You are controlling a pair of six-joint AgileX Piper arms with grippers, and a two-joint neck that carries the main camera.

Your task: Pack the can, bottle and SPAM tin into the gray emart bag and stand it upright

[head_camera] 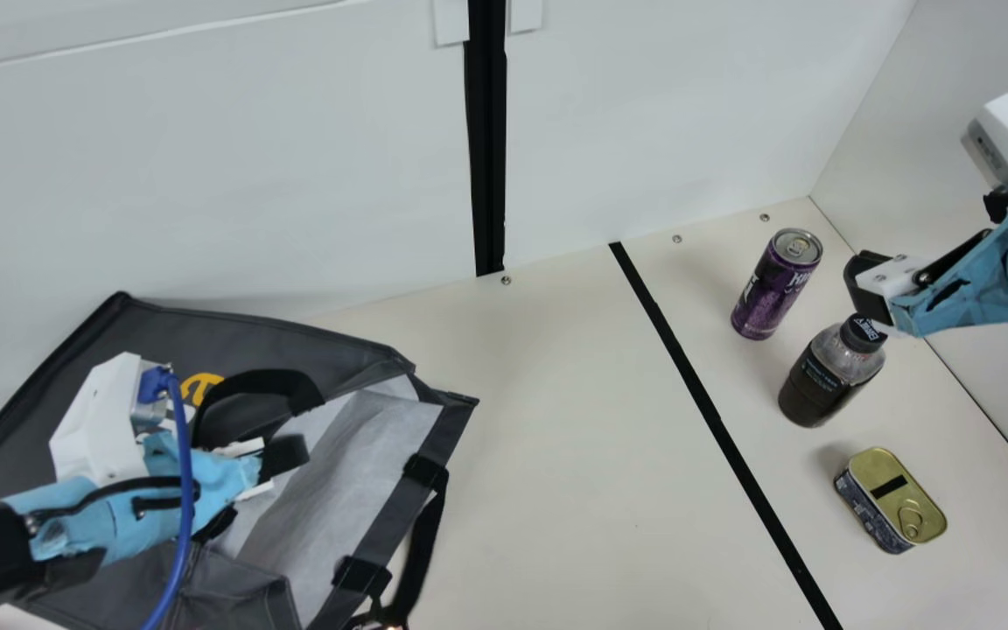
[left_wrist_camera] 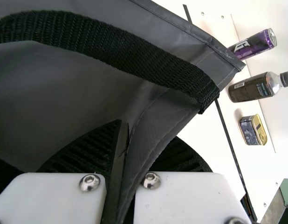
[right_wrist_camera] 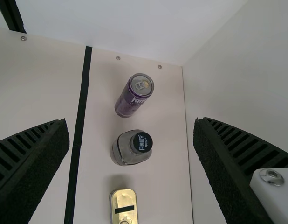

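1. On the left side of the cream table [head_camera: 556, 455], the gray emart bag [head_camera: 58, 394] lies slumped by the far edge, its open mouth turned toward the table's right side and its pale lining [head_camera: 355, 472] exposed.

2. The left gripper [head_camera: 283, 462] pinches the rim of the bag, one ribbed finger on each side of the gray cloth, beneath the arch of a black handle [head_camera: 268, 381]. A second handle [head_camera: 423, 547] hangs from the mouth's other side.

3. Across a black strip [head_camera: 714, 420] from the bag stands the purple can [head_camera: 771, 293], upright near the table's far right corner, silver top up.

4. The dark bottle [head_camera: 819, 381], black-capped and upright, occupies a spot near the right edge, farther from that corner than the can.

5. Beyond the bottle, toward the near edge, sits the SPAM tin [head_camera: 893, 499], flat on the table, its gold lid and pull ring facing up.

6. The right gripper [head_camera: 870, 284] hangs near the bottle's cap, its fingers spread wide with nothing in their grip; the right wrist view frames can and bottle between them.
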